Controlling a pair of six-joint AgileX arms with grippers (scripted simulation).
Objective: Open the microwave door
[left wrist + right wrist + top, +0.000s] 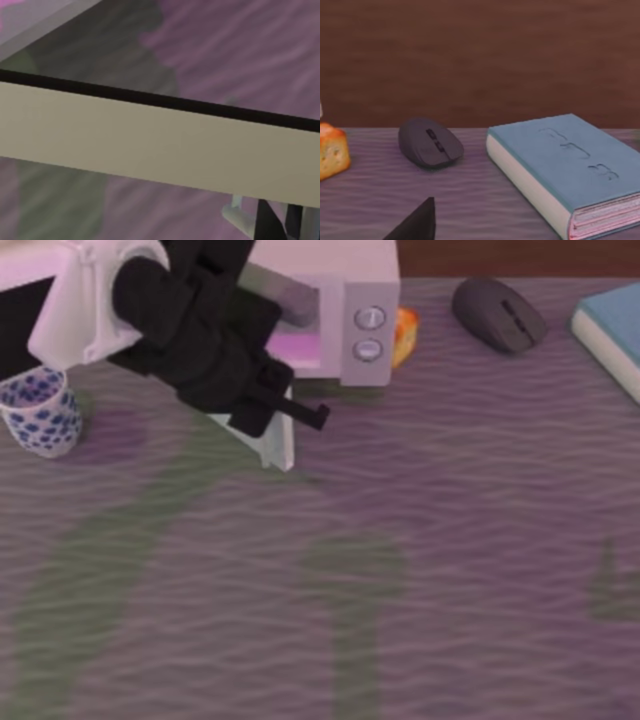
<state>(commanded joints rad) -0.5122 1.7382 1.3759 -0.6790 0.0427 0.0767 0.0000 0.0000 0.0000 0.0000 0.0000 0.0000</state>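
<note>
The left pincer [305,412] sits at the door's [278,445] free edge; whether it grips, I cannot tell. The door juts forward from the microwave [345,335], at the desk's [450,570] rear left, partly open.

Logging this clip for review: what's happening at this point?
The left arm is working the microwave at the top view's back left. Its gripper sits at the free edge of the microwave door, which is swung well out from the front, so the cavity shows. The right arm is outside the top view; its wrist view looks at a computer mouse and a blue book.
</note>
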